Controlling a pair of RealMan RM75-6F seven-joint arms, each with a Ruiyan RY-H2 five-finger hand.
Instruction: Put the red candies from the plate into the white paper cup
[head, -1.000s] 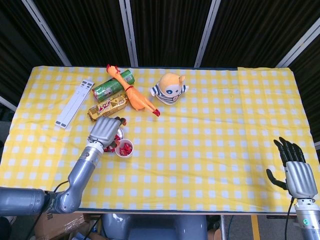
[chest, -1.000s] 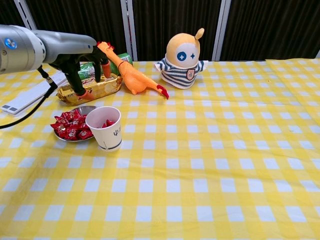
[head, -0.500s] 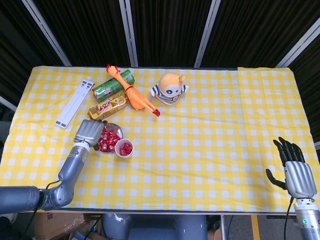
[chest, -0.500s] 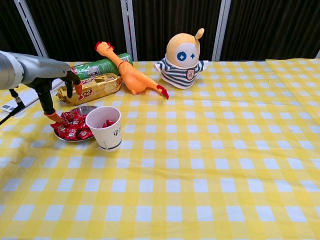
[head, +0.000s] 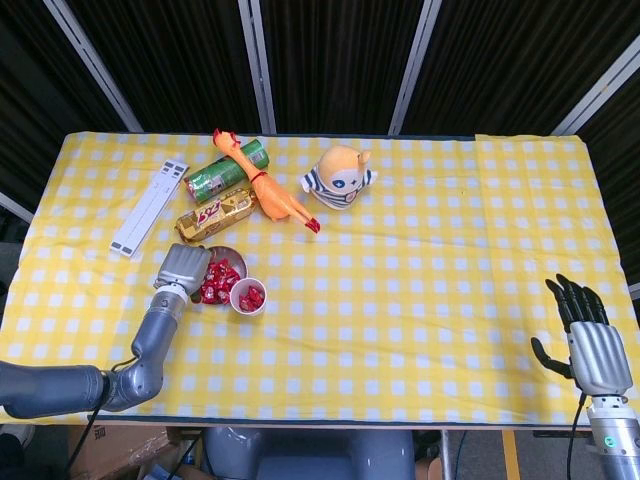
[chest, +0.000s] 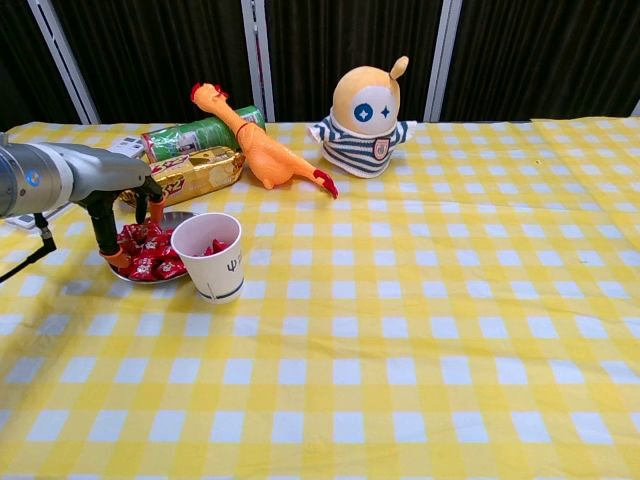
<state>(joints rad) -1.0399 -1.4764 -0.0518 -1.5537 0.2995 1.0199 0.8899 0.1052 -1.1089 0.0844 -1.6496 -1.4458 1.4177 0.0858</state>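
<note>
Much of the plate (chest: 170, 216) is being covered: in the head view its left part is being hidden under the left hand (head: 183, 268), and in the chest view its right edge is being masked by the white paper cup (chest: 209, 256). Whether a candy is being pinched by the left hand cannot be told, since the fingertips are being lost among the red candies (chest: 148, 252). The right hand (head: 589, 344) is being shown only in the head view, near the right near corner of the table (head: 450, 300), and its arm is being cut off by the lower frame edge.

The left hand is being held over the left side of the plate, back upward, with its dark orange-tipped fingers (chest: 104, 226) pointed down into the candy pile. The forearm is being stretched from the near left edge toward it. The right hand is being held level, palm down, fingers spread and nothing being held.

The red candies are being kept heaped on the plate, left of the cup and touching or just beside it; a few red pieces (head: 250, 296) are being seen inside the cup.
</note>
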